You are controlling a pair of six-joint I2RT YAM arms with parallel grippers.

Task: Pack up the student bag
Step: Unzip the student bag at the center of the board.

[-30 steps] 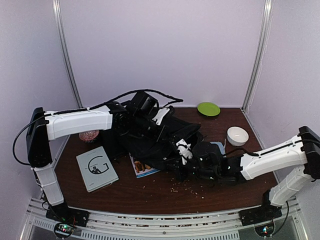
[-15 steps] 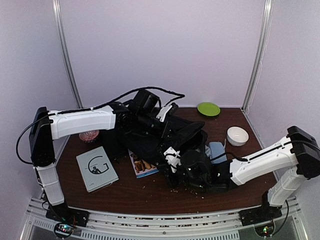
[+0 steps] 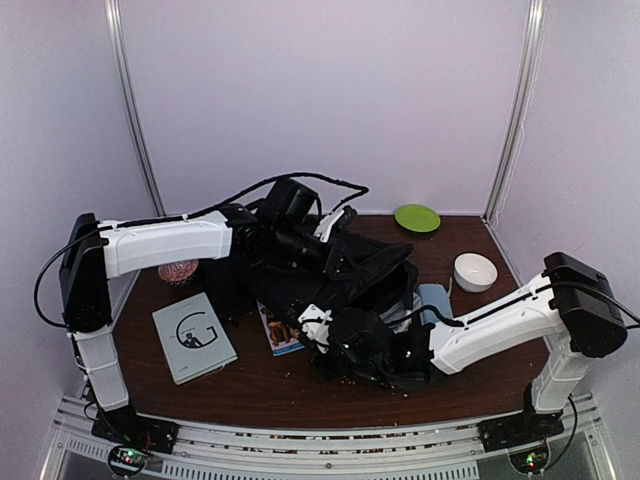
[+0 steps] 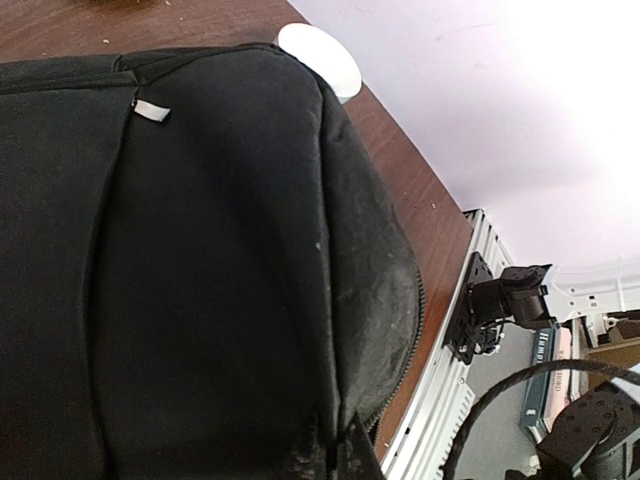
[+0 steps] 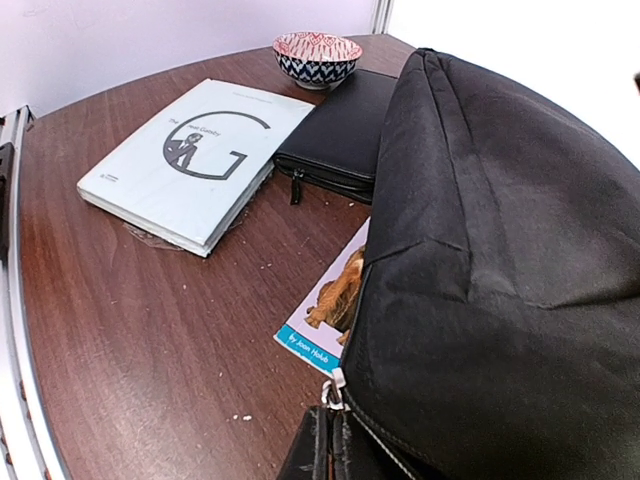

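Mid-surface: student bag (image 3: 352, 272). Left pincer (image 4: 336, 458) clamped on its far side, right pincer (image 5: 322, 446) clamped on its near edge.

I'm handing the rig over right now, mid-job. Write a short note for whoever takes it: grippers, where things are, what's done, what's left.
Left gripper: shut on the far, raised part of the student bag.
Right gripper: shut on the bag's near edge, by the zip.
Lying outside the bag: grey book, picture book partly under the bag, black zipped case, light-blue pencil case.
Done: both arms grip the bag; nothing visibly packed.
Left: probably get the bag open, load these items, zip up.
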